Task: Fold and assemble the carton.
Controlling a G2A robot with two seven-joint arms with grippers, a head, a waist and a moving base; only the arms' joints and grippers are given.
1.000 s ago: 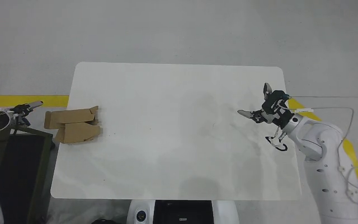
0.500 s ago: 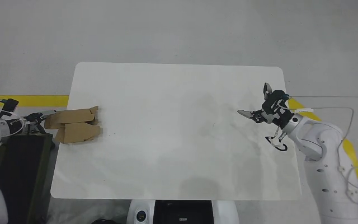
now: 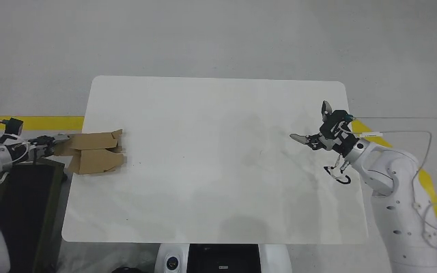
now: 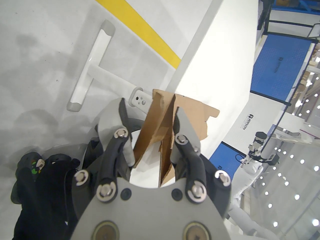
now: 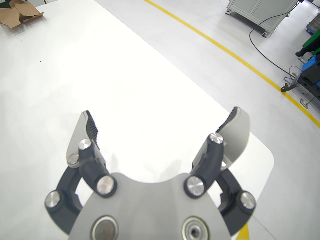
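Carton edge inside half-open left gripper, right gripper far off — wide open, empty

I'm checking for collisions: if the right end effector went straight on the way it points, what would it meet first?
Probably the bare white table top, since the open right end effector angles down over it. The flattened brown cardboard carton lies far off to one side of that line. Depth is unclear.
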